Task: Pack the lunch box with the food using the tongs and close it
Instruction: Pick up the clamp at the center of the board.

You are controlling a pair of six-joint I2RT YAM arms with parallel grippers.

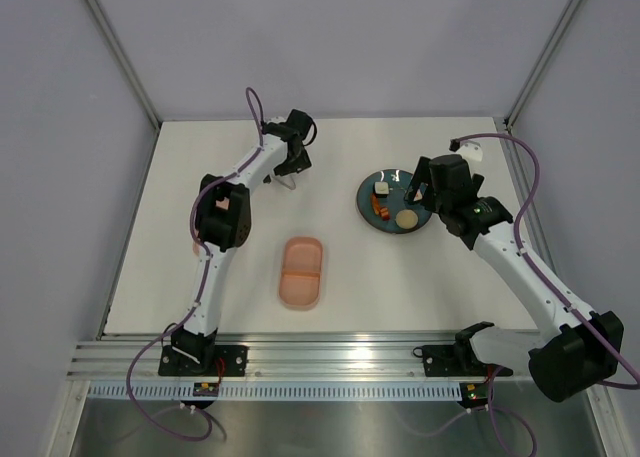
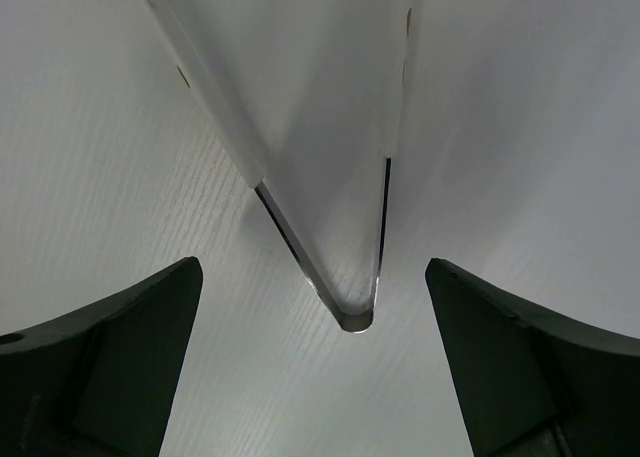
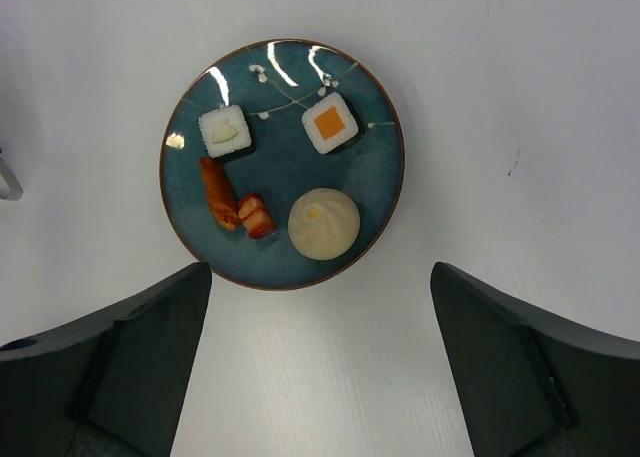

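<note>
- The lunch box (image 1: 302,272) lies open on the white tabletop (image 1: 400,287), a little below the middle of the top view. Both of its compartments are bare.
- The tongs (image 2: 355,312) lie flat on the tabletop in the upper middle of the top view, well apart from the lunch box.
- In the left wrist view the tongs' bend points toward the bottom of the frame and the two blades spread toward the top.
- The left fingers (image 2: 140,337) sit in the lower corners of that view, spread as wide as they go. The bend of the tongs lies between them, and they have hold of nothing.
- The dark teal plate (image 3: 290,172) is right of centre in the top view and fills the upper middle of the right wrist view.
- The food is all on the plate:
  - a white roll with a pale top (image 3: 225,130)
  - a white roll with an orange top (image 3: 330,123)
  - two orange-red sausage bits (image 3: 218,192)
  - a round beige bun (image 3: 323,223)
- The right fingers (image 3: 140,337) hang over the plate's near edge, fully spread and holding nothing.
</note>
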